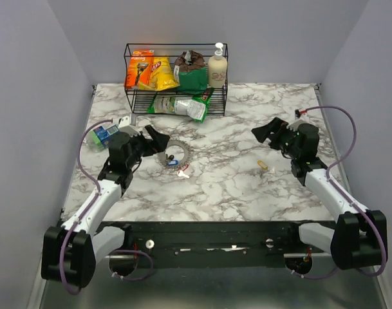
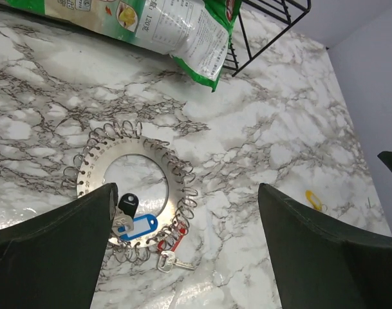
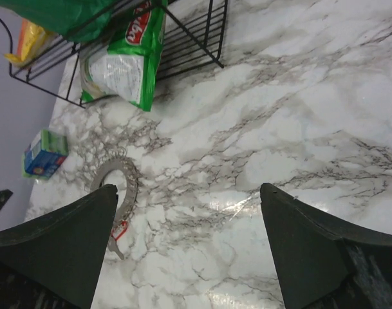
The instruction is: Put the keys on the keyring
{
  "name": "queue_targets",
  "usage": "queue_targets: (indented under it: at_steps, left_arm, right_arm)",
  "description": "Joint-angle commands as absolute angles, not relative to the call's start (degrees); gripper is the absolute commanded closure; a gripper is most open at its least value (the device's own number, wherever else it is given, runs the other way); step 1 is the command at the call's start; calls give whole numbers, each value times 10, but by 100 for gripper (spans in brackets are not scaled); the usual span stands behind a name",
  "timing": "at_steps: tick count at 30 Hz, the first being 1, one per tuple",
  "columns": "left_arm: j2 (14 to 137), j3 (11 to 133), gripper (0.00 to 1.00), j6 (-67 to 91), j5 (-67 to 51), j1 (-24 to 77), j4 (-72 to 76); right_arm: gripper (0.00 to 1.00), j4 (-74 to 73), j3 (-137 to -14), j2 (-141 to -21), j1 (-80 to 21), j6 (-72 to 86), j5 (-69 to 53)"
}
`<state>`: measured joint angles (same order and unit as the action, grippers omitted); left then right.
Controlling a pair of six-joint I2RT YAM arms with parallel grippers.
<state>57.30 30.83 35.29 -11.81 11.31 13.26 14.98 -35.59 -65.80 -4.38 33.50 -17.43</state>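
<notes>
Keys (image 2: 139,227), blue and red, lie on the keyring (image 2: 93,170) right in front of the left gripper (image 2: 186,193), which is wide open and empty. The right gripper (image 1: 265,133), open and empty too, hangs by a yellow key (image 1: 263,166). They look tiny, light, slippery: pinch the plastic head.

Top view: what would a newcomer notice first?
The black wire rack stuffed with bright snack packs at the table's back edge stands out first. Then comes the spiky silvery keyring beside the left arm, with a blue key at its rim. One yellow key lies alone near the right arm.
</notes>
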Motion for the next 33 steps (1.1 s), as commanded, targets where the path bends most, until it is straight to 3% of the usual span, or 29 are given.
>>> queue_targets:
  at_steps: [1,8,13,17,23,33]
  left_arm:
    - [630,390,1,309,-130,141,67]
    - [820,584,1,273,-76,214,-110]
    - [899,650,1,250,-5,263,-199]
    - [954,686,3,243,-26,266,-234]
    - [953,675,3,264,30,262,-243]
    - [915,649,1,345,70,171,-305]
  right_arm:
    - [0,99,-393,-675,-123,289,-132]
    - [0,85,-399,-716,-217,294,-117]
    - [0,87,-397,-748,-249,291,-122]
    - [0,75,-403,-759,-257,278,-135]
    - [0,61,-422,-794,-272,252,-142]
    - [0,-40,-639,-981,-358,211,-134]
